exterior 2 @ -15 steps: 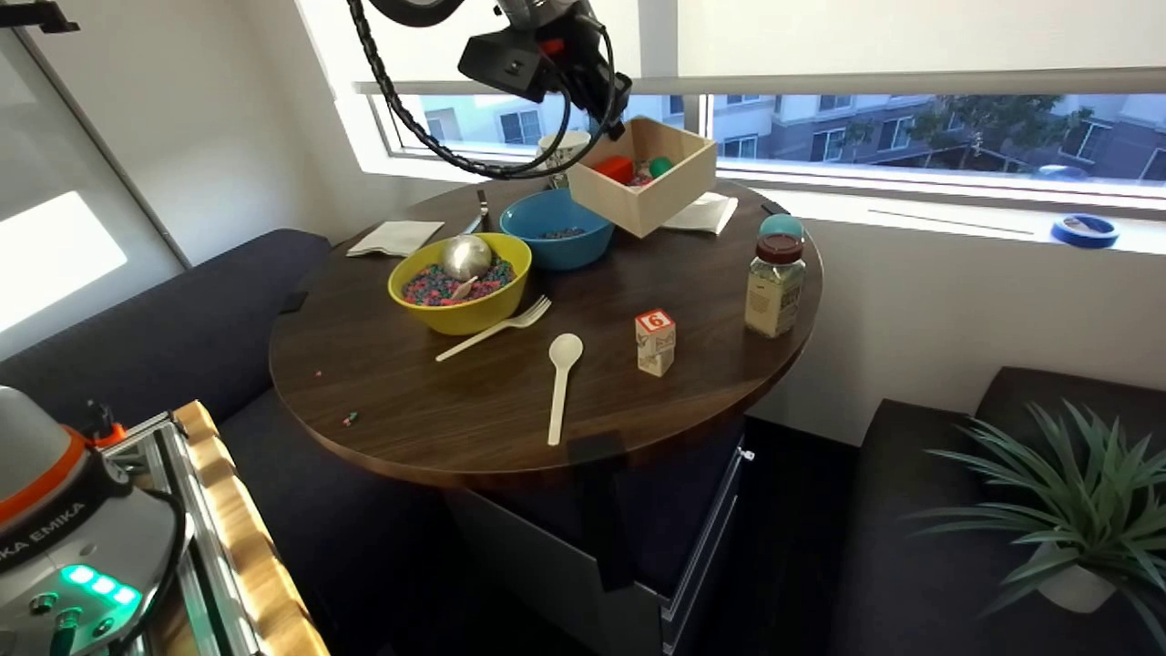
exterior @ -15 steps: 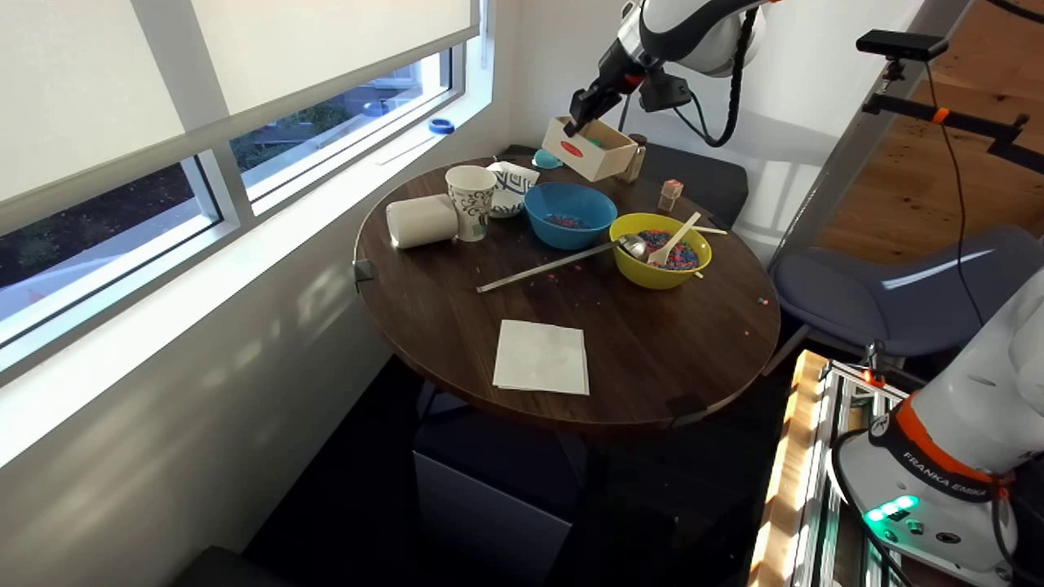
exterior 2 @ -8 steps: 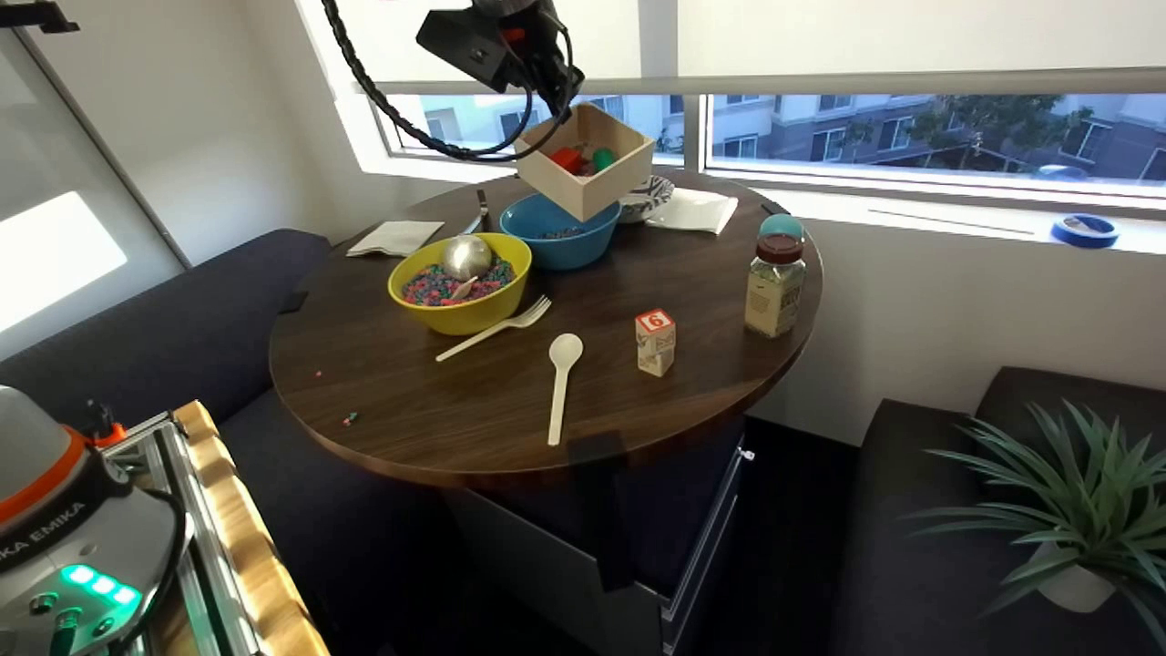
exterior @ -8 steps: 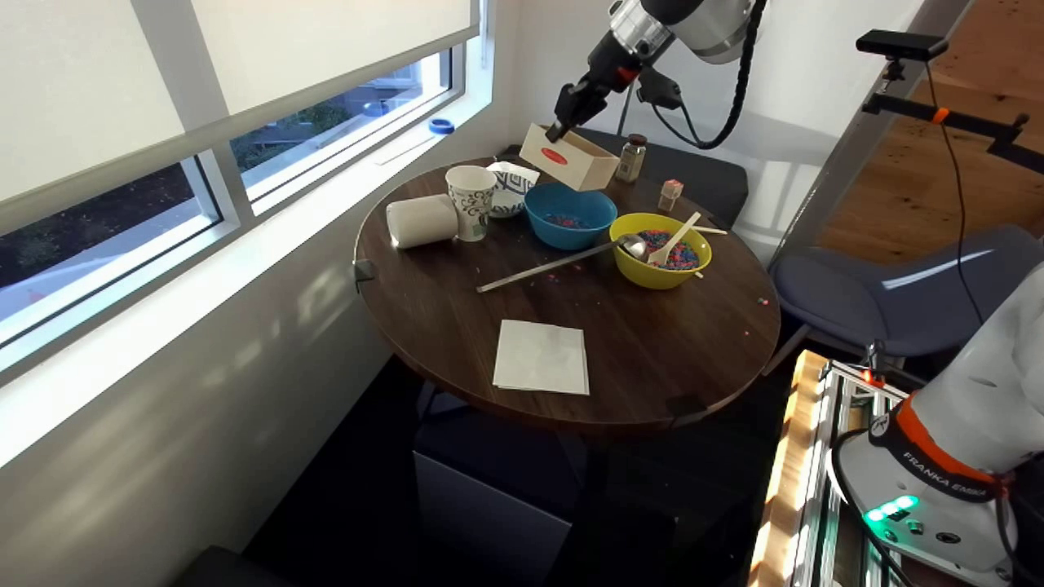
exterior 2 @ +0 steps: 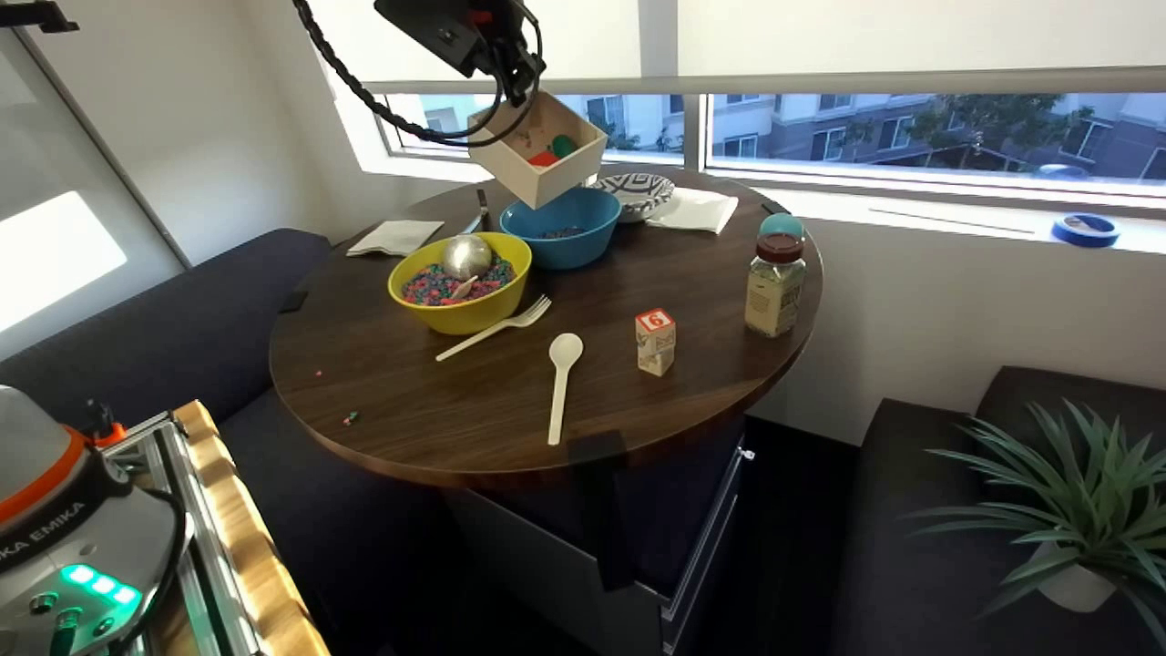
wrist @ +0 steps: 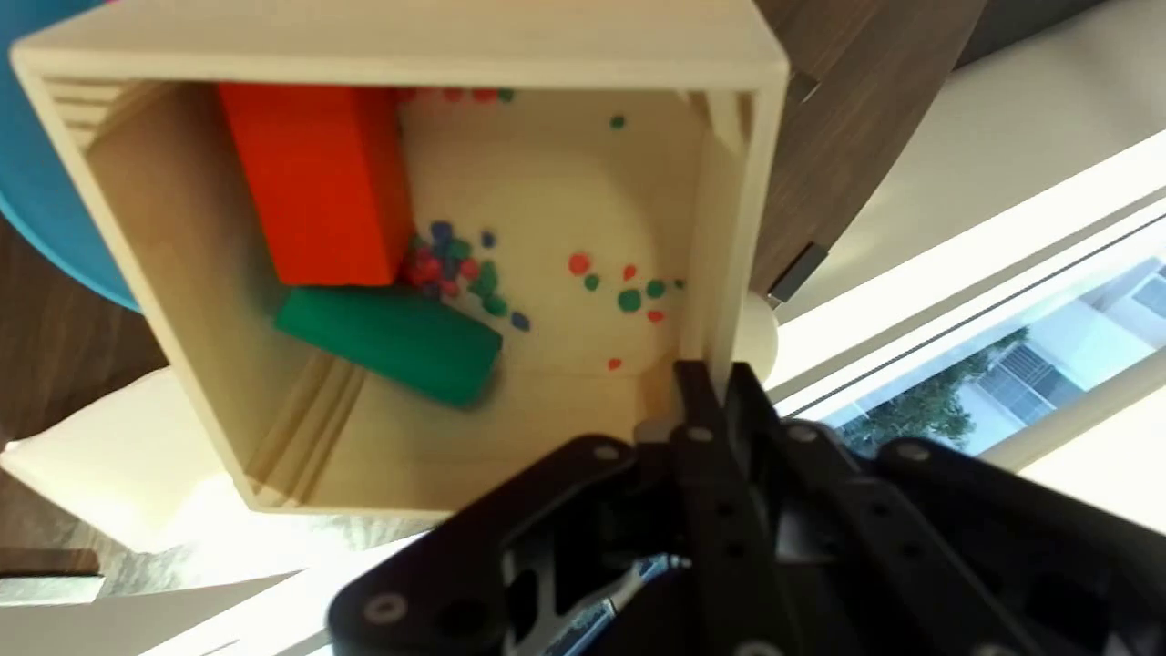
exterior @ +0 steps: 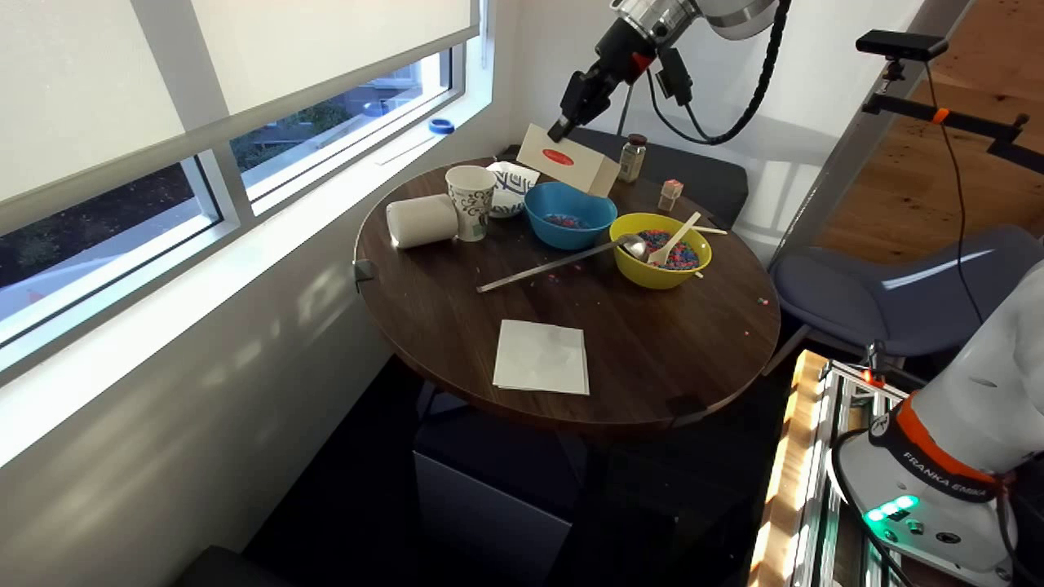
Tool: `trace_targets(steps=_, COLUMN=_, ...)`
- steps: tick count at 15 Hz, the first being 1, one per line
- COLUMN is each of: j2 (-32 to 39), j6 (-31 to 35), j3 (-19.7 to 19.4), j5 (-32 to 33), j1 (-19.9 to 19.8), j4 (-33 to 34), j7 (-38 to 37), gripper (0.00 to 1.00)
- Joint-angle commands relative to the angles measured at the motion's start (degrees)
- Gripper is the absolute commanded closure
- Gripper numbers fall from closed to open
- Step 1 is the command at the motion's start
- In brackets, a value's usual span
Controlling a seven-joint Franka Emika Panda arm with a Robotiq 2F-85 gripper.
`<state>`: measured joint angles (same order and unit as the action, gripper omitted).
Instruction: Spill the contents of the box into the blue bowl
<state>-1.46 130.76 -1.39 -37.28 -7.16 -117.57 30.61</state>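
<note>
My rounded white base (exterior: 966, 514) sits at the lower right of an exterior view, circled by a bright orange band (exterior: 938, 448) and, beneath it, a black band (exterior: 944, 477) lettered FRANKA EMIKA in pale capitals. Three glowing green lights (exterior: 890, 508) show below the lettering, with a dark round socket (exterior: 948, 538) to their right. At the top of that view I can make out a shiny silver metal collar (exterior: 659, 18), a black wrist housing (exterior: 622, 46) marked with a red patch (exterior: 642, 60), a black angular module (exterior: 674, 77) and a thick ribbed black cable (exterior: 768, 73). In the wrist view, lower right, my black two-fingered gripper (wrist: 720, 378) has slim, squared fingertips (wrist: 694, 392) and round grey screw heads (wrist: 606, 452).
</note>
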Motion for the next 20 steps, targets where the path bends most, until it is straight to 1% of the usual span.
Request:
trace_targets(steps=1, j2=-1.4, j6=-5.0, j3=-2.1, j5=-4.0, j1=0.9, j4=-0.4, j7=2.1, gripper=0.93)
trace_targets(steps=5, j2=-0.4, j6=-10.0, j3=-3.9, j5=-8.0, j1=0.3, j4=1.1, j7=2.9, gripper=0.93)
trace_targets(steps=13, j2=3.3, j6=-23.0, j3=-8.2, j5=-16.9, j1=-2.3, j4=6.1, j7=4.2, gripper=0.93)
trace_targets(steps=17, j2=6.5, j6=-28.6, j3=-9.6, j5=-20.8, j1=-4.3, j4=8.8, j7=4.5, gripper=0.93)
trace_targets(steps=20, j2=8.5, j6=-31.8, j3=-9.9, j5=-24.1, j1=-5.6, j4=10.3, j7=4.8, gripper=0.93)
